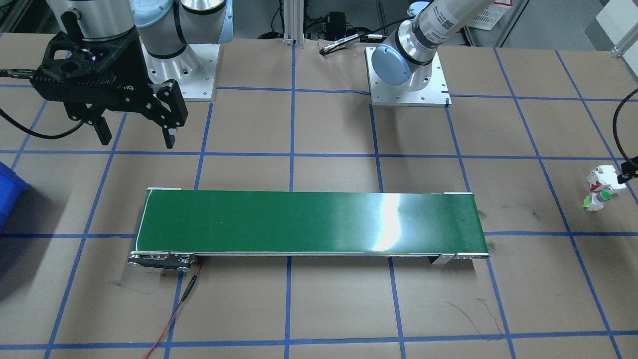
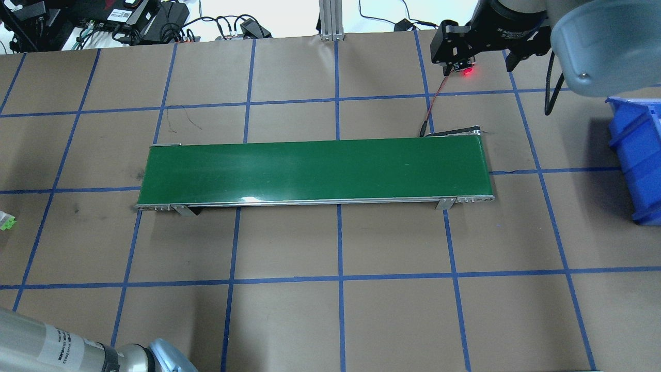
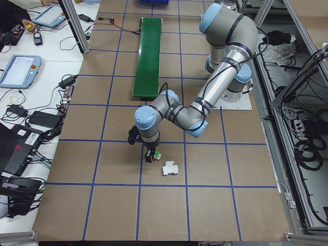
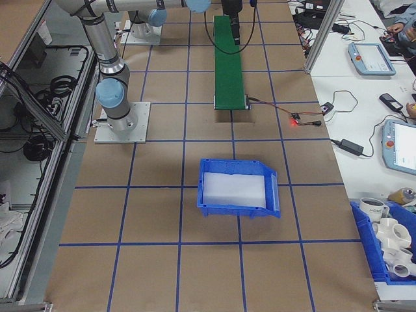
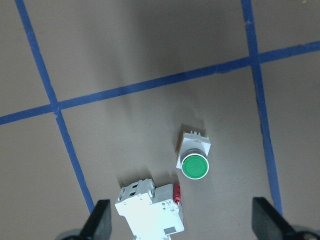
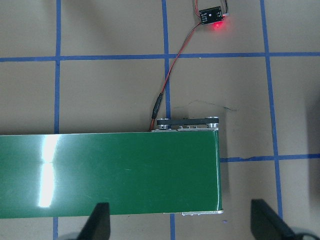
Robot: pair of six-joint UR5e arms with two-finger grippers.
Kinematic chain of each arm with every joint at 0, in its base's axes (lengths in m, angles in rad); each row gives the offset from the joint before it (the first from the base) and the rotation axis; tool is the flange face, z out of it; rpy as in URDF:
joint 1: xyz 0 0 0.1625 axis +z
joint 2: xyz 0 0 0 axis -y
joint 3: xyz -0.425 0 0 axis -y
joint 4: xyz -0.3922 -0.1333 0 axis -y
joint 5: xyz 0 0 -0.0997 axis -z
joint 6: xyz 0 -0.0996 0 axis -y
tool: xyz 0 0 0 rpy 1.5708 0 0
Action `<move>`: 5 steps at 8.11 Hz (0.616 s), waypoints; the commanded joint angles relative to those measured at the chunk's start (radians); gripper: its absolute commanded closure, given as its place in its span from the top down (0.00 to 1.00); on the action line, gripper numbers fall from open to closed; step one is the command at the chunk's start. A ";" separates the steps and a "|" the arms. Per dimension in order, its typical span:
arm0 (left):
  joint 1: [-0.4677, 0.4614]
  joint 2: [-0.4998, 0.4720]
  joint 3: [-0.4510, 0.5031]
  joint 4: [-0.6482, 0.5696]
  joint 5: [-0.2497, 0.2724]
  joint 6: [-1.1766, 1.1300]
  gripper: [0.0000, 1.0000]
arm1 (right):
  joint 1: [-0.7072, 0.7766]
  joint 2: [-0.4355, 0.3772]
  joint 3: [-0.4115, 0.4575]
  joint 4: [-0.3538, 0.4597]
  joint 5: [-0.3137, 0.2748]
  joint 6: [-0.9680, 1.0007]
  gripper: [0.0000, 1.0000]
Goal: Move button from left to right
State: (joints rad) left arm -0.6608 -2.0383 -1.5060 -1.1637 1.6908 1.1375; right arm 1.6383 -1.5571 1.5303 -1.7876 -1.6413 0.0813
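Note:
The button [image 5: 194,165], a small white-grey part with a round green cap, lies on the brown table next to a white breaker with a red switch [image 5: 150,207]. My left gripper [image 5: 183,226] hovers above both with its fingers spread wide and nothing between them. The button [image 1: 598,199] shows at the far right of the front view, and as a green speck [image 2: 6,223] at the overhead view's left edge. My right gripper [image 1: 135,135] hangs open and empty over the table by the conveyor's far end.
A green conveyor belt [image 1: 309,222] runs across the middle of the table. A blue bin [image 2: 638,155] stands on the right side. A small sensor board with a red light [image 6: 214,16] lies off the belt's long side, near one end, wired to it.

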 commanded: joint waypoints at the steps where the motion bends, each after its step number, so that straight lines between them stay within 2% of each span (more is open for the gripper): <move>1: 0.009 -0.075 -0.011 0.006 0.001 0.013 1.00 | 0.000 0.000 0.002 0.001 0.000 0.000 1.00; 5: 0.009 -0.085 -0.016 0.007 0.003 0.039 1.00 | 0.000 0.000 0.002 0.001 0.000 0.000 1.00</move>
State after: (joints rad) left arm -0.6520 -2.1181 -1.5202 -1.1568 1.6931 1.1635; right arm 1.6383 -1.5570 1.5324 -1.7871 -1.6413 0.0813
